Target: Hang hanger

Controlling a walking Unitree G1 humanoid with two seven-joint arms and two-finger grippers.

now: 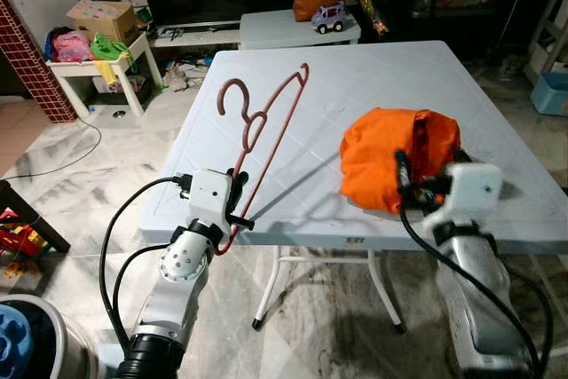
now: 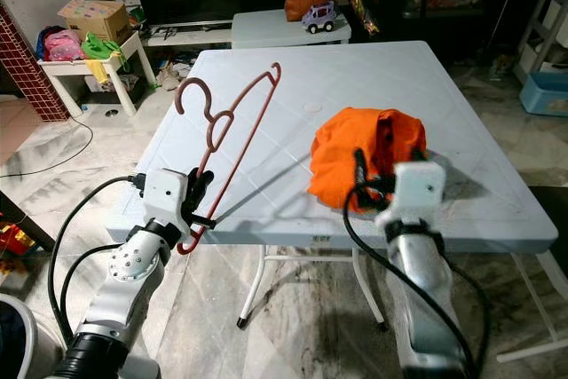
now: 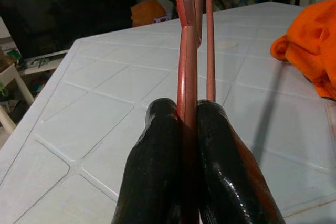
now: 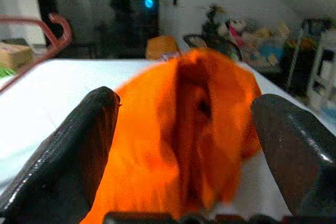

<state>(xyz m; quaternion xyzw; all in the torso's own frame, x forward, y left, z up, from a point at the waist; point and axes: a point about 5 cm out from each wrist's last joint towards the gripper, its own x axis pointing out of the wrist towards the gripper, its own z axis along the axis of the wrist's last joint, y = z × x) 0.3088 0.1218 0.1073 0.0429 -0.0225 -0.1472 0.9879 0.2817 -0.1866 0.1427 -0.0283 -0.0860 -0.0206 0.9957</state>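
**Red hanger gripped, orange cloth between spread fingers**

Reddish-brown thin plastic hanger (image 1: 266, 130) pinched at its lower corner by left gripper (image 3: 188, 129), fingers clenched tight on it. Held upright over near-left edge of pale blue square plastic table (image 1: 293, 175), hook at 12 o'clock. Crumpled orange cloth garment (image 1: 390, 153) lying on table at 3 o'clock from hanger. Right gripper (image 4: 184, 145) spread wide, fingers flanking garment.

The thin reddish-brown plastic hanger (image 1: 266, 130) looks smooth with a slight sheen. The left hand's black fingers (image 3: 157, 182) are glossy, rubbery. The crumpled orange cloth garment (image 1: 395, 157) is soft and matt. The pale blue plastic worktop (image 1: 266, 193) is smooth with moulded grooves.
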